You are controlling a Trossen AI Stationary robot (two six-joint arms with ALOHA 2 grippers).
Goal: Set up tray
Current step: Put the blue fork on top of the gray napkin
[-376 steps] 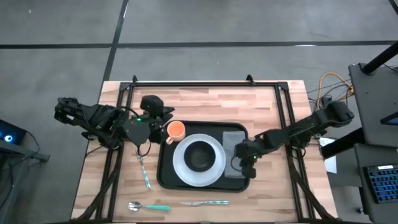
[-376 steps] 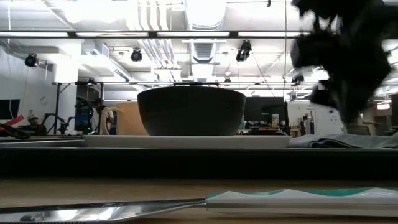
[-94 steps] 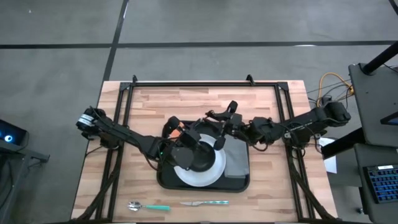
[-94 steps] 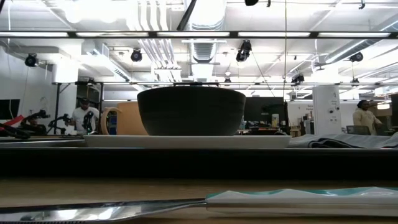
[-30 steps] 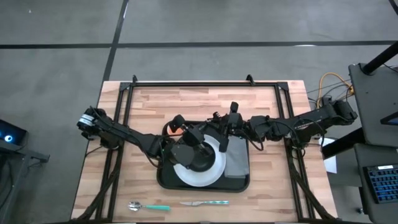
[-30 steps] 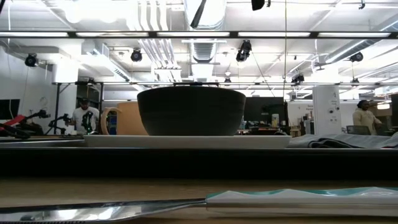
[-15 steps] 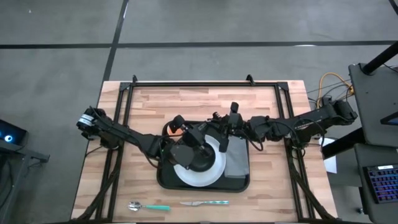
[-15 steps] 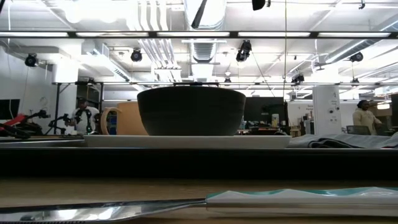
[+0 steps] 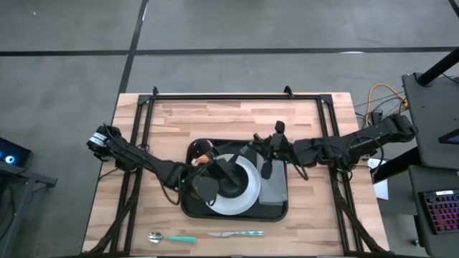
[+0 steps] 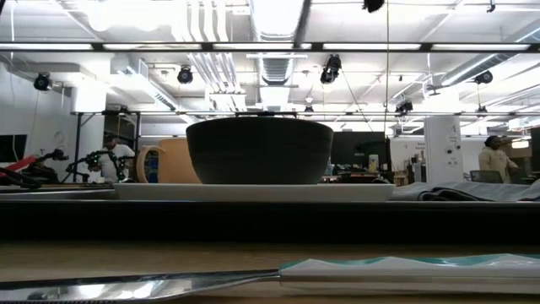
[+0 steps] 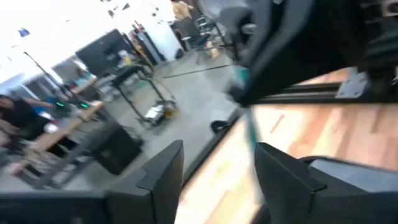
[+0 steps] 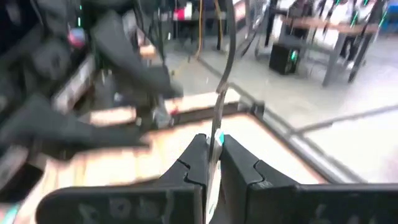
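At the near edge of the wooden surface (image 9: 143,165), a teal-handled spoon (image 9: 171,237) and a teal-handled knife (image 9: 237,233) lie end to end, both off the tray (image 9: 189,208), their long axes running left to right.

Just beyond them the black tray sits at mid-surface, its long side also running left to right. It carries a white plate (image 9: 247,202) with a dark bowl (image 9: 232,185) on it. A folded grey napkin (image 9: 274,192) lies flat along the tray's right end.

Both arms reach in over the tray from opposite sides. The left claw (image 9: 215,172) hangs over the plate's left part; in its wrist view the fingers stand apart with nothing between them. The right claw (image 9: 265,166) hovers over the far end of the napkin. Its fingers are pinched tight on a slim teal-handled utensil (image 12: 219,106), probably a fork, whose metal shaft stands up out of the grip.

An orange cup (image 9: 204,152) stands at the tray's far left corner, half hidden by the left arm.

The napkin lies directly below and just nearward of the right claw. That arm looks the better placed to lay the utensil down there, lengthwise near to far.
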